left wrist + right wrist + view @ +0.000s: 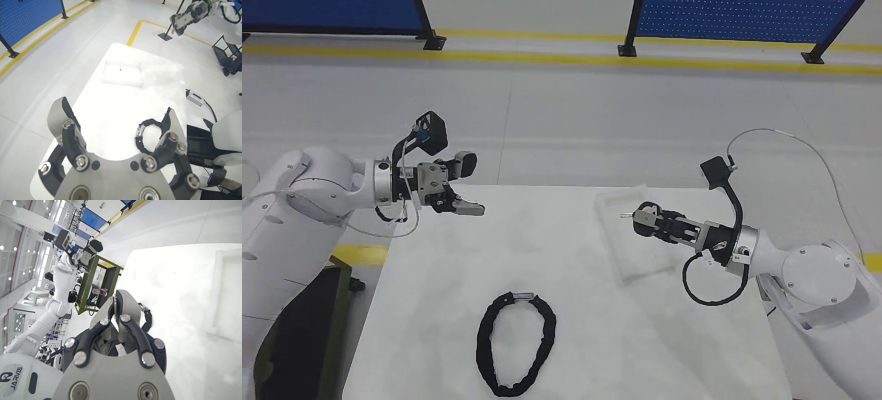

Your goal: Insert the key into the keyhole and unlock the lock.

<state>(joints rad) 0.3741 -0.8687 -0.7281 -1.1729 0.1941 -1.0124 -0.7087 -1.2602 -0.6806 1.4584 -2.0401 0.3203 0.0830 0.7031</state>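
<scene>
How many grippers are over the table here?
2. The left gripper, open, hangs near the table's far left corner; the right gripper, shut on the key, hangs above the white tray.

Bright, even overhead light bleached the worktop [113, 89] ahead of the left hand [116, 103] to white glare, with only faint shadows. Rows of lamps [28, 250] shone beyond the right hand [115, 296]. Both wrist views bowed at their edges.
</scene>
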